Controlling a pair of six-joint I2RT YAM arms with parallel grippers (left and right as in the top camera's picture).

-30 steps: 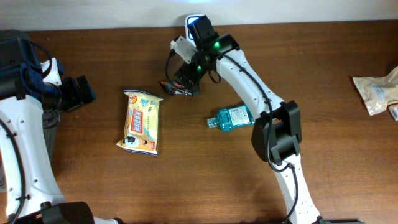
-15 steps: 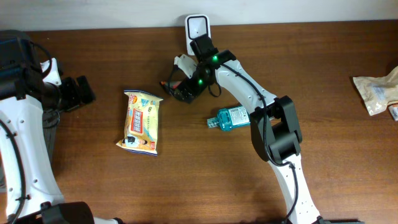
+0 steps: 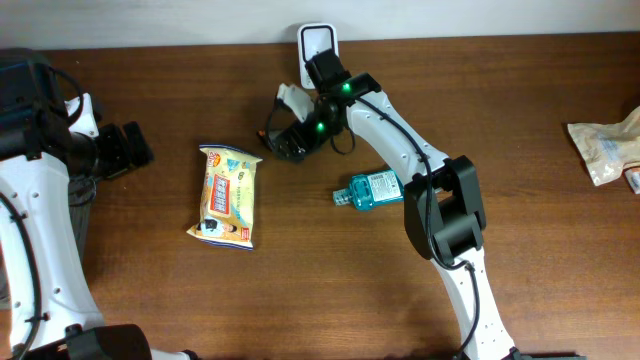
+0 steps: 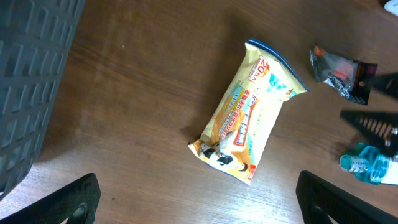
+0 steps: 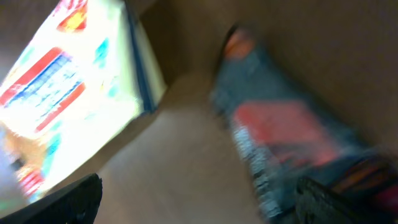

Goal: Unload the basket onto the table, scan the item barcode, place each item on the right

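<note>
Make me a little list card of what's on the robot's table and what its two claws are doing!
left claw: open, empty, off to one side of the yellow snack packet
right claw: open, right by the dark packet, not gripping it
blue bottle: lying on its side, mid-table
white device: far edge of the table, probably the scanner
pale packet: right edge of the table

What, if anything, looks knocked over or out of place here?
The teal bottle lies on its side, not upright; no spill shows. The yellow snack pack lies flat and looks intact.
</note>
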